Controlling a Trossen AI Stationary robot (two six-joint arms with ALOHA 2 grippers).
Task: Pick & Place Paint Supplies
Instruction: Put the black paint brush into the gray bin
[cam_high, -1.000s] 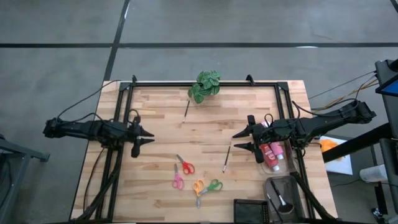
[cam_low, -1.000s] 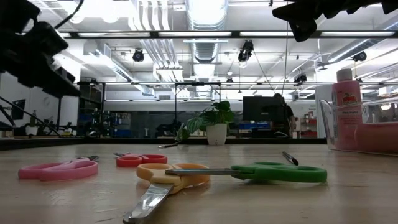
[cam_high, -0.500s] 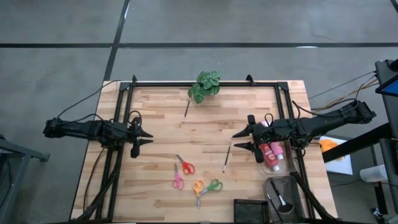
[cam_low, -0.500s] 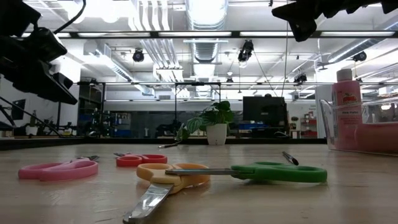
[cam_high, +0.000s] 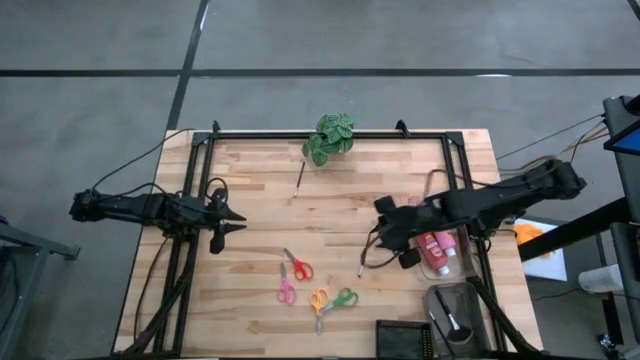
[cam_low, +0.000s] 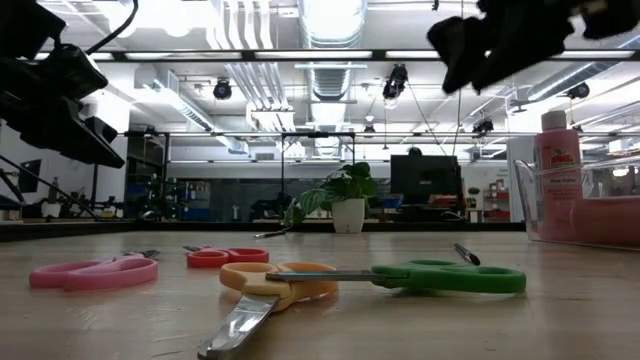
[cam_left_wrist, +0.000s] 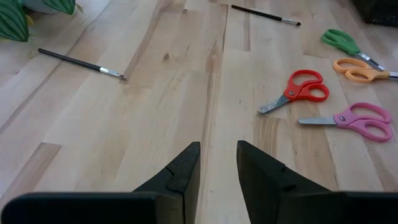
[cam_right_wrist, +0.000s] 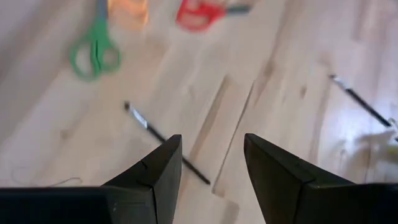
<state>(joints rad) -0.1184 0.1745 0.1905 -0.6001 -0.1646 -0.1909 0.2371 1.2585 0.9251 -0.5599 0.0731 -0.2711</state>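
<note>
Two thin dark brushes lie flat on the wooden table: one right of centre, the other near the plant. Red and pink squeeze bottles sit in a clear bin at the table's right edge, and one pink bottle stands upright in it. My right gripper hovers open just right of the nearer brush; the right wrist view shows that brush beyond the gripper. My left gripper waits open over the table's left part, also seen in its own view.
Red scissors, pink scissors and an orange and green pair lie near the front middle. A potted plant stands at the far edge. A clear cup holding a brush and a black box sit at the near right.
My right gripper has turned and come down over the brush right of centre. Its fingers stay open. The brushes, bottles and scissors have not moved.
</note>
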